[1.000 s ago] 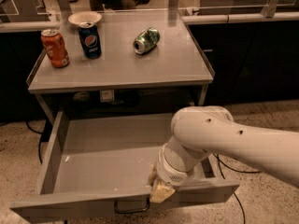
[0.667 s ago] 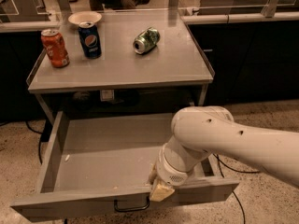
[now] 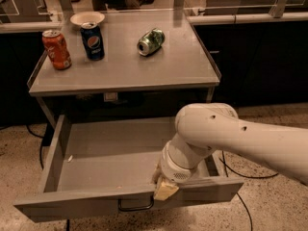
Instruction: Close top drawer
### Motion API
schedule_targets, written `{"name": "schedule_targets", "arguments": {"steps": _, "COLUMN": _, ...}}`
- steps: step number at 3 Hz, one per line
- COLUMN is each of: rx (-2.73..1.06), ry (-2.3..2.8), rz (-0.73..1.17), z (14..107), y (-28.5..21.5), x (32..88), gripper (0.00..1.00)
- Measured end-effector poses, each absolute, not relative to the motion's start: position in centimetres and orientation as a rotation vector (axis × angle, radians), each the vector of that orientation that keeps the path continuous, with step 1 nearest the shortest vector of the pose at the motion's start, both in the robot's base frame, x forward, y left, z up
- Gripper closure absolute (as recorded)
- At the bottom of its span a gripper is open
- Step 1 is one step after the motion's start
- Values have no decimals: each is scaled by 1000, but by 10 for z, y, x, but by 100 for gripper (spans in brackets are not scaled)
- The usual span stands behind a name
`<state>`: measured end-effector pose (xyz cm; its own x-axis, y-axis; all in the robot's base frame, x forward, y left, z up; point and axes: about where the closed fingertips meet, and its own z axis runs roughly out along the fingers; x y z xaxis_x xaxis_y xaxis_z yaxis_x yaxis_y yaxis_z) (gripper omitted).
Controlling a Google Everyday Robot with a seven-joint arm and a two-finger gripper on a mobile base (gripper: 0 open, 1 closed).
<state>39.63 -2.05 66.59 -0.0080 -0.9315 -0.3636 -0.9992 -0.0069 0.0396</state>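
The top drawer (image 3: pixel 82 206) stood wide open beneath the grey table (image 3: pixel 120 71), drawn far out toward the camera over the speckled floor (image 3: pixel 274 201). It was a wide, shallow tray of dull grey metal with low side walls and a plain front panel. A small dark wire handle (image 3: pixel 135 206) hung at the middle of that front. The drawer's floor was bare but for a small pale speck (image 3: pixel 70 158) near the left wall.

The white arm (image 3: pixel 250 138) came in from the right and bent down over the drawer's right half. Its gripper (image 3: pixel 166 189) sat at the top edge of the front panel, just right of the handle, with its pale tip against or just over that edge — the angle made contact hard to judge. Whether the gripper was spread or closed could not be told, as the wrist housing covered most of it.

On the tabletop, well behind the drawer, an orange can (image 3: pixel 56 49) and a blue Pepsi can (image 3: pixel 92 41) stood upright near the left side. A pale bowl (image 3: pixel 86 19) lay just behind the blue can. A green can (image 3: pixel 150 41) lay on its side nearer the middle. Dark cables (image 3: pixel 231 165) trailed on the floor to the right of the drawer.
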Motion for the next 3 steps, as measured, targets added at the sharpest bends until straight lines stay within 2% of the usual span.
{"name": "schedule_targets", "arguments": {"steps": 3, "rx": -2027, "ry": 2006, "rz": 400, "z": 665, "y": -22, "x": 422, "gripper": 100}}
